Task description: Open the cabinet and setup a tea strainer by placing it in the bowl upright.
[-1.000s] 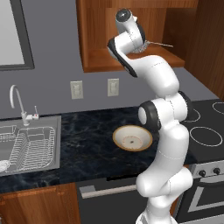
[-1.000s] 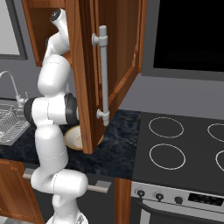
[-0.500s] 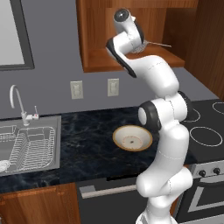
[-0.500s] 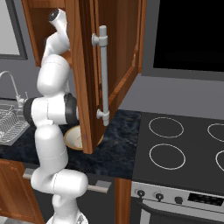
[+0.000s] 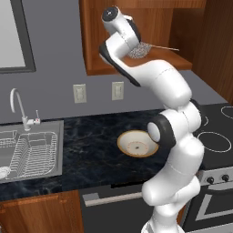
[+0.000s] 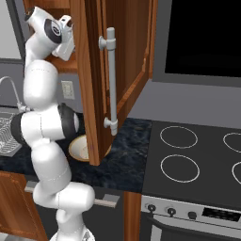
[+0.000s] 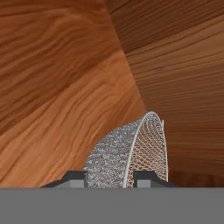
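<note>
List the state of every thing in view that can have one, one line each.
cabinet: door swung open, interior exposed.
tea strainer: inside the cabinet, mesh basket between the claw's fingertips, handle sticking out sideways.
claw: closed on the strainer's mesh basket.
bowl: upright on the counter, nothing in it.
faucet: no water running.
stove burners: dark, not glowing.

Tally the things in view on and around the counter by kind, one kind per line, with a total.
Tea strainer: 1
Bowl: 1
Wall cabinet: 1
Wall outlets: 2
Faucet: 1
Sink: 1
Wire dish rack: 1
Stove: 1
Total: 9
</note>
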{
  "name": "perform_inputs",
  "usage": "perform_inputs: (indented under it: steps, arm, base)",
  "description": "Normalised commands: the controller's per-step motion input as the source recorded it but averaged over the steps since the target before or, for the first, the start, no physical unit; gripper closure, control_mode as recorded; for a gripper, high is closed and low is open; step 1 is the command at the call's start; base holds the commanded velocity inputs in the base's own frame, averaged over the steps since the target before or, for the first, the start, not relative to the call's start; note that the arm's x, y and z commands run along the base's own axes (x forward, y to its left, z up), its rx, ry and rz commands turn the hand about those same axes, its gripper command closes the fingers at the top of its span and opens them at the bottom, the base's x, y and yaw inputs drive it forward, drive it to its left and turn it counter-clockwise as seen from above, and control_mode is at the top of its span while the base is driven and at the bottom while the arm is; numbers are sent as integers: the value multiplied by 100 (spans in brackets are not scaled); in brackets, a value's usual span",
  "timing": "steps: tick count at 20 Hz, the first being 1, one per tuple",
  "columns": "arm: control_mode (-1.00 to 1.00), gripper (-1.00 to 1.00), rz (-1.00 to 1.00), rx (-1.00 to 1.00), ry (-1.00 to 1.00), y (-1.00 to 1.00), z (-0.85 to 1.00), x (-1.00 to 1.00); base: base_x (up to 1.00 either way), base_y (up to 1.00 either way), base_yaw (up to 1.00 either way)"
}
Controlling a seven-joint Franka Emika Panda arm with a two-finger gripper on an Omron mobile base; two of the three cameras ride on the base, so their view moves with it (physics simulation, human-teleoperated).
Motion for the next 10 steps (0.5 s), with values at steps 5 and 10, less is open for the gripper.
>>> perform_inputs:
  steps: [5, 10]
  arm:
    - [-100, 100, -11, -3, -1, 28, 0, -100]
    - [-100, 100, -12, -7, -7, 21, 5, -100]
  base:
    - [0, 0, 0]
    - [0, 0, 0]
